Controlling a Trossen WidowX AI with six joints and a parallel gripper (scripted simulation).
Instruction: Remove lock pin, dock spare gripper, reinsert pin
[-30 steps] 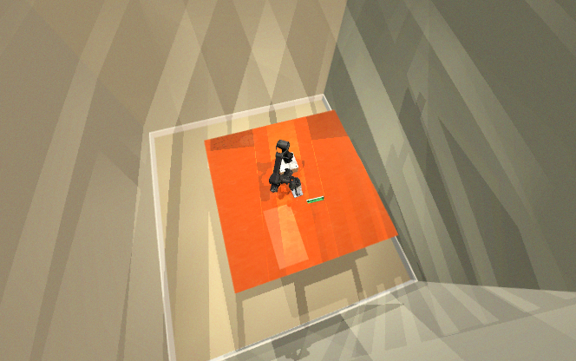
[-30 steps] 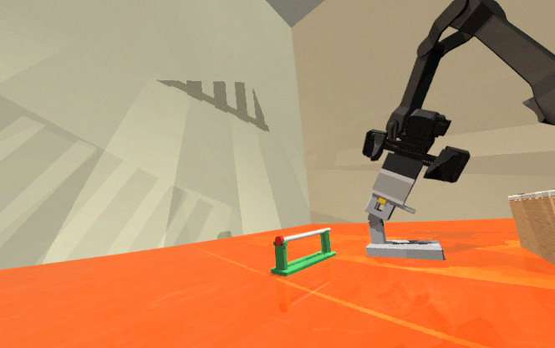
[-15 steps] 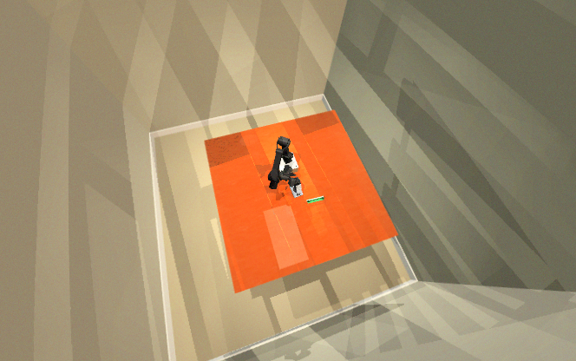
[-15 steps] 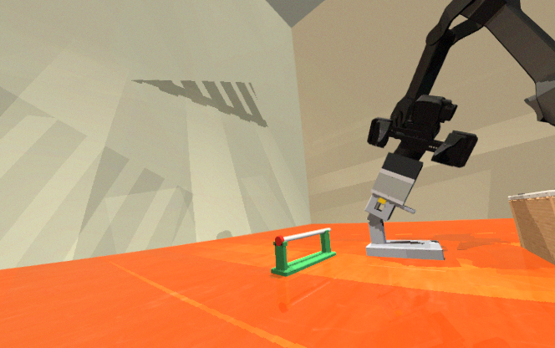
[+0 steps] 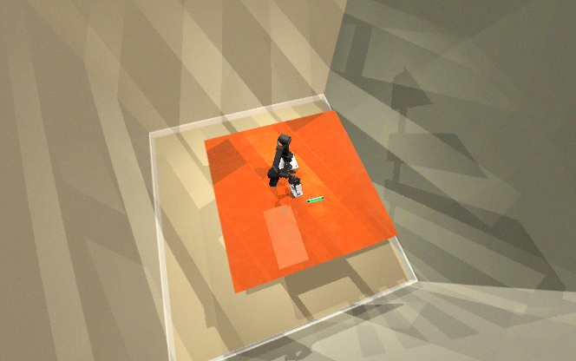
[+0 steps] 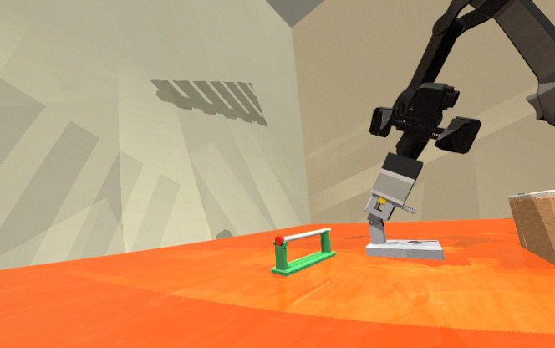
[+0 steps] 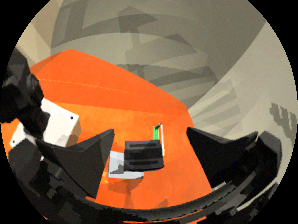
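Clearance: the fingers of the gripper (image 6: 424, 127) (image 7: 150, 131) stand wide apart, above the spare gripper (image 6: 397, 180) (image 7: 144, 156), with open air at either side of its dark top. The tilted mount (image 6: 377, 231) obstructs passage directly below. Between the mount and the green stand (image 6: 287, 257) (image 5: 315, 200) is a free lane. The space beneath the pin (image 6: 307, 234) is open between the stand's two uprights.

The kind of place is hard to tell — plain beige (image 6: 397, 63) and grey-green walls (image 6: 209, 54) meet at a corner, striped with shadows, around a bright orange table top (image 5: 347, 173) (image 6: 167, 309) (image 7: 85, 75) — and nothing visible marks it as home, lab or workshop.
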